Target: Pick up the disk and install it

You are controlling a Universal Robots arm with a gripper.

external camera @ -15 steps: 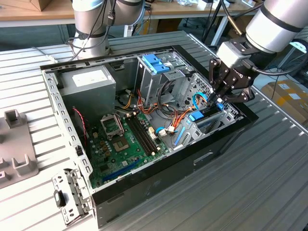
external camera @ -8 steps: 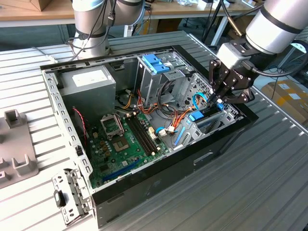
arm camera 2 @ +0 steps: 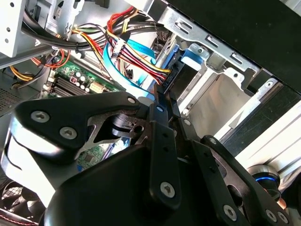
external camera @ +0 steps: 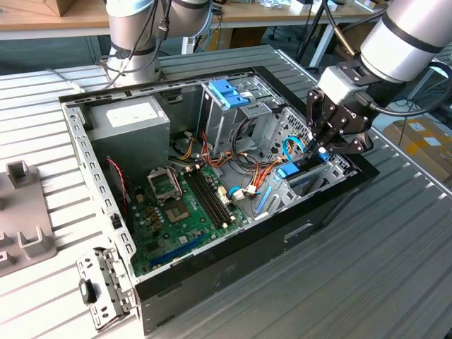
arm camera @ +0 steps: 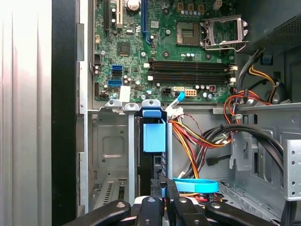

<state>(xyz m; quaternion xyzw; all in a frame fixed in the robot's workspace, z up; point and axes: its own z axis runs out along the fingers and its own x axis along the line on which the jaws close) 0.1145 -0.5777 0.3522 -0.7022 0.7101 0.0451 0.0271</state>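
Observation:
The disk [external camera: 291,171] stands on edge in a slot of the metal drive bay [external camera: 282,194] at the front corner of the open computer case, towards the exterior view's right. In the first wrist view its blue carrier [arm camera: 154,136] sits between the bay's metal rails. My gripper [external camera: 321,150] reaches down into that bay from above. Its fingers are pinched together on the disk's near end, with a sliver of blue between them in the first wrist view [arm camera: 162,184]. In the second wrist view the gripper [arm camera 2: 162,96] points at the bay among cables.
Bundles of red, yellow and black cables [arm camera: 202,141] and a blue ribbon cable [arm camera: 195,185] crowd the bay's side. The motherboard [external camera: 183,205], the power supply [external camera: 131,123] and a taller cage with a blue bracket [external camera: 229,92] fill the case. A second arm's base [external camera: 134,42] stands behind.

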